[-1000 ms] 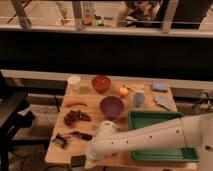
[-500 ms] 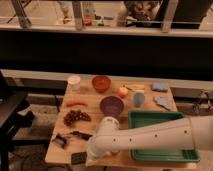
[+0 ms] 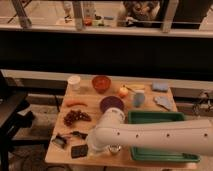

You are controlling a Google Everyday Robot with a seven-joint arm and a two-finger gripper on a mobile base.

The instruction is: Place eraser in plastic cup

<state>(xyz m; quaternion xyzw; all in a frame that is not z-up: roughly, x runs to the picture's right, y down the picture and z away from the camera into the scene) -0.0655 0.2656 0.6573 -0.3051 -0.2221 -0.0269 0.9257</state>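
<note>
White arm with small dark dots, its hand [image 3: 92,148] low over the light wooden worktop [image 3: 57,155]. Just beside the hand lies the dark grey-black eraser [image 3: 79,150]. Beyond: purple bowl [image 3: 111,104], green tray [image 3: 155,118], blue-grey plastic cup [image 3: 138,99].

I see the wooden counter [image 3: 95,100] carrying a white cup [image 3: 74,82], red bowl [image 3: 101,83], apple [image 3: 123,92], blue plastic cup [image 3: 138,99], purple bowl [image 3: 111,104], carrot [image 3: 76,104], grapes [image 3: 76,117] and green tray [image 3: 160,150]. The eraser [image 3: 79,150] lies at the near edge, beside my pincer [image 3: 93,148], which is down at the counter's front.
</note>
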